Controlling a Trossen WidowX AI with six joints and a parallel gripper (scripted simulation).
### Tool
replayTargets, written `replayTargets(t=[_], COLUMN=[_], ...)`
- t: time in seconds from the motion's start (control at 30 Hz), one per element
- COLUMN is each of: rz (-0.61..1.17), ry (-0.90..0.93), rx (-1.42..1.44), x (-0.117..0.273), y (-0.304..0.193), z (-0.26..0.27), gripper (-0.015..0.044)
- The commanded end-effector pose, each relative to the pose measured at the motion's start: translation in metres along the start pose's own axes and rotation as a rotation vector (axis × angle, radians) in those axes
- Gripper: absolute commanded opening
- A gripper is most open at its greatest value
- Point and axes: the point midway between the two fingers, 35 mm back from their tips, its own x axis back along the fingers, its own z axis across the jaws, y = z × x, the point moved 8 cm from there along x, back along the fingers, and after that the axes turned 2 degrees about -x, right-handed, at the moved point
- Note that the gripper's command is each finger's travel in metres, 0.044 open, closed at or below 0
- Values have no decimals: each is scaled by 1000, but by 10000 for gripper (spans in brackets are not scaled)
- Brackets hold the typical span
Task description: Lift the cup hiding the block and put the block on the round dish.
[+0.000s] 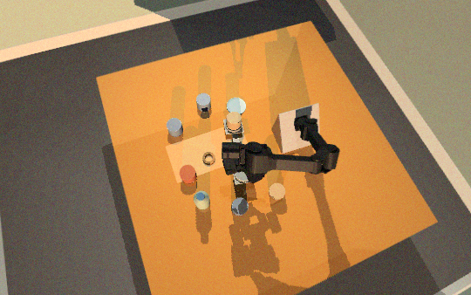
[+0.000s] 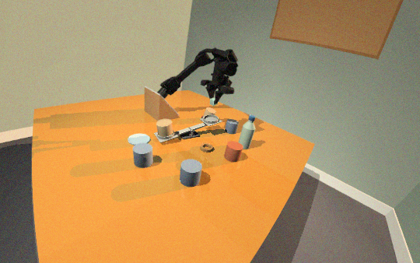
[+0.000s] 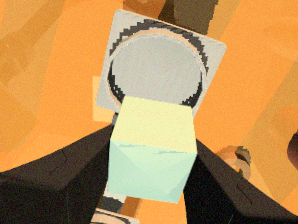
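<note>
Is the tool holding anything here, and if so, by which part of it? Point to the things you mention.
Yes: the pale green block (image 2: pixel 212 101) (image 3: pixel 152 170), gripped by two opposite side faces between the fingers of the tool (image 2: pixel 213 100) (image 3: pixel 150 140).

No readable text, labels, brands, numbers or signs in top, exterior or wrist views. Bottle (image 1: pixel 201 201) (image 2: pixel 246 134): no legible label. Wall board (image 2: pixel 336 27): no legible writing. Round dish (image 1: pixel 236 106) (image 2: pixel 139 139): no legible marks. Balance (image 1: pixel 241 177) (image 2: pixel 183 131) (image 3: pixel 212 52): no legible numbers.
</note>
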Motion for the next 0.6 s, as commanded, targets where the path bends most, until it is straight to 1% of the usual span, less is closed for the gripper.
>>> replayTargets(t=[0.0,0.57], rz=[3,37], ry=[7,-4], rx=[0,-6], x=[3,-9], y=[-5,-109], z=[-2,-21], gripper=[0,0])
